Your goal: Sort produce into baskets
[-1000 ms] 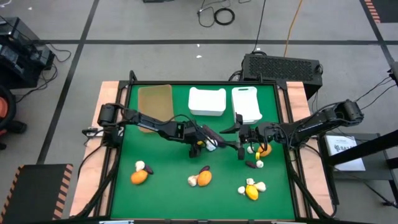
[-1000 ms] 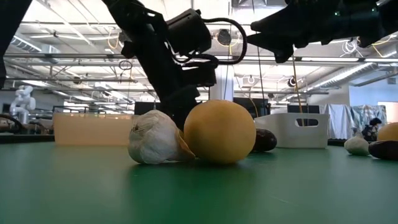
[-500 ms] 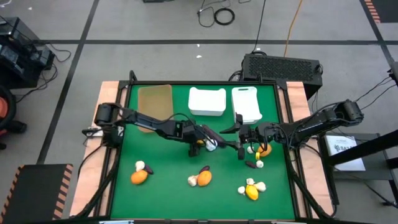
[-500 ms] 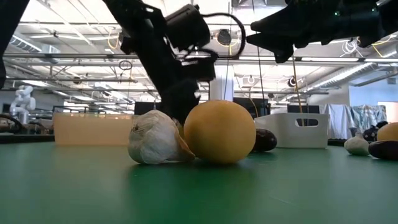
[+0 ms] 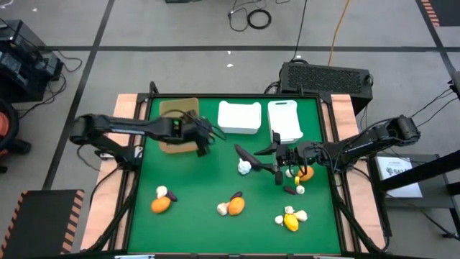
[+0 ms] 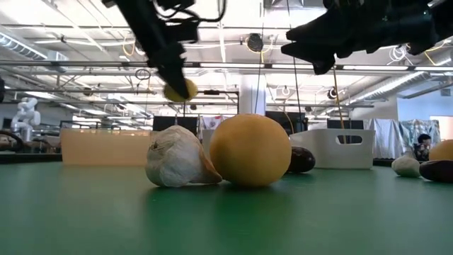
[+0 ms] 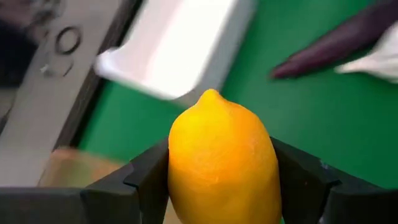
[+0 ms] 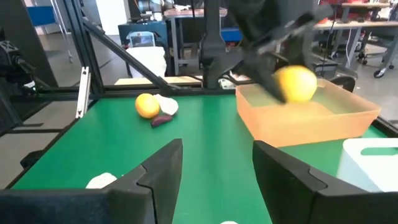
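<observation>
My left gripper (image 5: 203, 144) is shut on a yellow lemon-like fruit (image 7: 221, 162), in the air at the right near corner of the tan tray (image 5: 178, 119). The fruit also shows in the low view (image 6: 180, 90) and the right wrist view (image 8: 295, 84). My right gripper (image 5: 277, 164) hovers open and empty right of the table's middle, its fingers (image 8: 158, 171) partly apart. A white garlic bulb (image 5: 244, 167) and a purple eggplant piece (image 5: 244, 153) lie on the mat between the two grippers. Two white bins (image 5: 238, 117) (image 5: 285, 121) stand at the far edge. My left gripper pinches the yellow fruit by its two opposite sides (image 7: 180, 168) between its two fingers (image 7: 146, 177). The fingers slant down from above. The fruit's pointed end (image 7: 211, 94) juts out past the fingertips, and the fruit is lifted clear of the table and the tray.
Produce clusters of orange fruit, garlic and eggplant lie at the front left (image 5: 162, 201) and front middle, and one lies beside my right gripper (image 5: 302, 173); a yellow fruit with white garlic lies at the front right. In the low view a garlic bulb (image 6: 177, 159) and an orange fruit (image 6: 250, 150) sit close.
My left gripper has risen from the table's middle and gone toward the far left, to the tan tray, carrying the yellow fruit lifted clear. The garlic bulb and the eggplant piece it stood over stay on the mat.
</observation>
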Action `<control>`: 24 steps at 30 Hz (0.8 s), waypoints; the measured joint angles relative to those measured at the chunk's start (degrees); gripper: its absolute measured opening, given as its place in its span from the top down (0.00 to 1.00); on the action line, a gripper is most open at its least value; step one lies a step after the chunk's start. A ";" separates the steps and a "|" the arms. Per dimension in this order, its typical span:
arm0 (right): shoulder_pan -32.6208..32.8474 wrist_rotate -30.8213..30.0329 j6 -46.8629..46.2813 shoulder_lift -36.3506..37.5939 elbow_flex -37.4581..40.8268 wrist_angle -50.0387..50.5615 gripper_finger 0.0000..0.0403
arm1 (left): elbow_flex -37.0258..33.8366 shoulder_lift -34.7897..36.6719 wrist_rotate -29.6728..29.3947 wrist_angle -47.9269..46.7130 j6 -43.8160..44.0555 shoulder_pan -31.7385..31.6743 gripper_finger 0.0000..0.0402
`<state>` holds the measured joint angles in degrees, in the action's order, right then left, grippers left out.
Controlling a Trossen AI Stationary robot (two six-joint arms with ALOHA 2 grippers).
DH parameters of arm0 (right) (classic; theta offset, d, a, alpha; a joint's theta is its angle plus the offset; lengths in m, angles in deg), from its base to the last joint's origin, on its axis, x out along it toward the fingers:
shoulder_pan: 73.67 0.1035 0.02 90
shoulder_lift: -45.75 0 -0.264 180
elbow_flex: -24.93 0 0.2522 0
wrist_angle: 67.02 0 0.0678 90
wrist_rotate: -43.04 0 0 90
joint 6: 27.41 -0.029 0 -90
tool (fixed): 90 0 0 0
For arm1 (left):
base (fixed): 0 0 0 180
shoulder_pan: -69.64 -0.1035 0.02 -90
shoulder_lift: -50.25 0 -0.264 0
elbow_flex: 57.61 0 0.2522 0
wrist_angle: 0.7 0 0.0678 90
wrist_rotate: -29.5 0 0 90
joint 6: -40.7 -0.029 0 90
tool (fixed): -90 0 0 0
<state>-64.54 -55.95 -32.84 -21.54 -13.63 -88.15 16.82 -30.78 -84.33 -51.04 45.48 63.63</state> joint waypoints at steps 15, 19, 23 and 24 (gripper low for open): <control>0.00 0.11 -3.15 0.00 0.00 0.13 0.54 | -13.16 8.34 -0.60 -2.37 8.19 -19.24 0.41; 0.00 0.11 -4.39 0.00 0.00 -0.54 0.54 | -13.38 7.44 -0.59 -2.84 6.42 -23.30 0.41; 0.00 0.11 -4.61 0.00 0.00 -0.54 0.54 | -13.36 6.33 -0.57 -2.80 4.95 -26.32 0.41; 0.00 0.11 -4.61 0.00 0.00 -0.52 0.54 | -13.36 5.94 -0.57 -2.80 4.92 -27.04 0.41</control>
<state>-64.54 -55.84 -37.45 -21.54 -13.63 -88.68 3.46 -24.85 -84.90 -53.84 50.40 36.59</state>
